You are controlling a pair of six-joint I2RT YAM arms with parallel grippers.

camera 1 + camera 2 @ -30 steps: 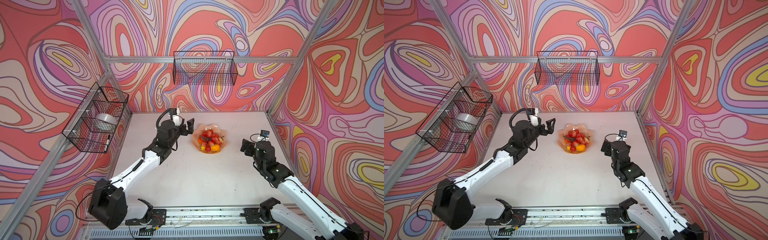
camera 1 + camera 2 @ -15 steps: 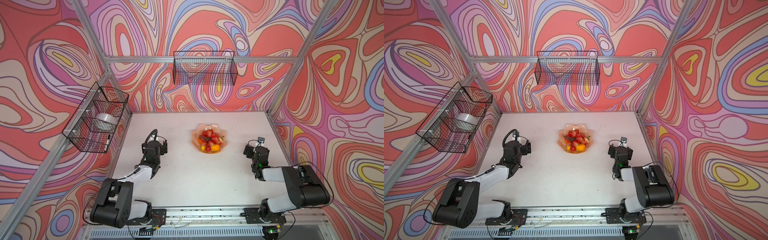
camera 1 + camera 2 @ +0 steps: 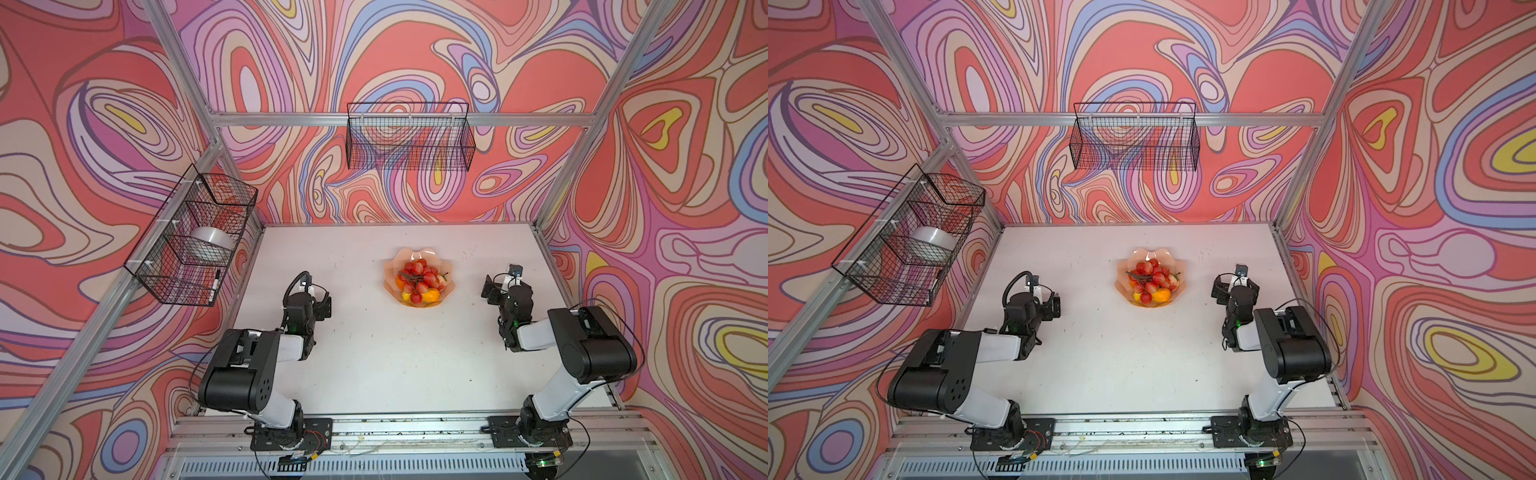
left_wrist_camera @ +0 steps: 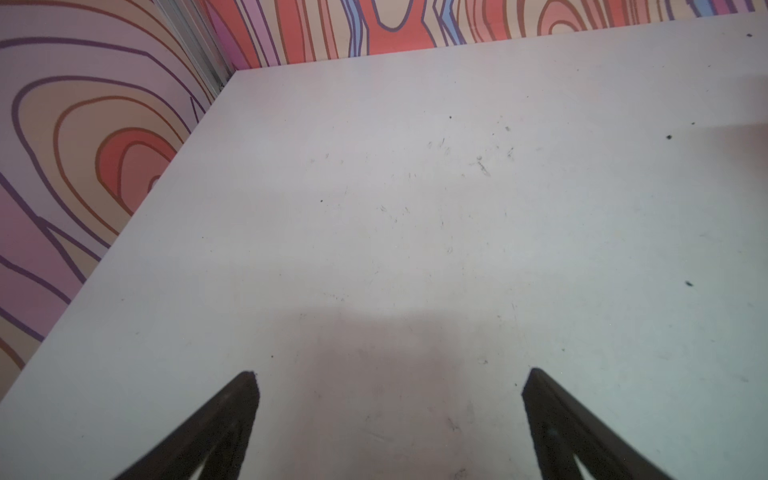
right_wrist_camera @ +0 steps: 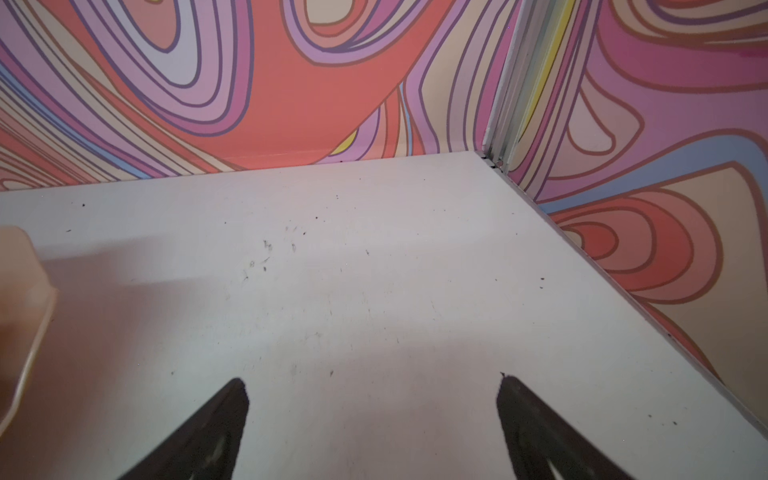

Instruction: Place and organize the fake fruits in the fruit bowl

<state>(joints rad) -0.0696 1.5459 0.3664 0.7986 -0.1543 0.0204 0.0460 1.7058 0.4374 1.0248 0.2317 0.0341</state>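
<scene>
At the near edge of the matte white tabletop (image 3: pixel 395 357), both arms are sitting folded, the left gripper (image 4: pixel 391 372) and right gripper (image 5: pixel 372 378) gaping wide and holding nothing. Further out, the glossy peach scalloped fruit bowl (image 3: pixel 417 253) is cradling the small plastic fake fruits (image 3: pixel 419 276), heaped high. I reckon those smooth, round pieces are risking a roll over the shallow rim if anything nudges it.

You see the pale peach, scalloped fruit bowl (image 3: pixel 417 254) upright on the tabletop (image 3: pixel 374 353). It holds the heaped fake fruits (image 3: pixel 417 286): red grapes (image 3: pixel 424 275) on top, an orange (image 3: pixel 400 283) and a yellow fruit (image 3: pixel 431 296) beneath.
</scene>
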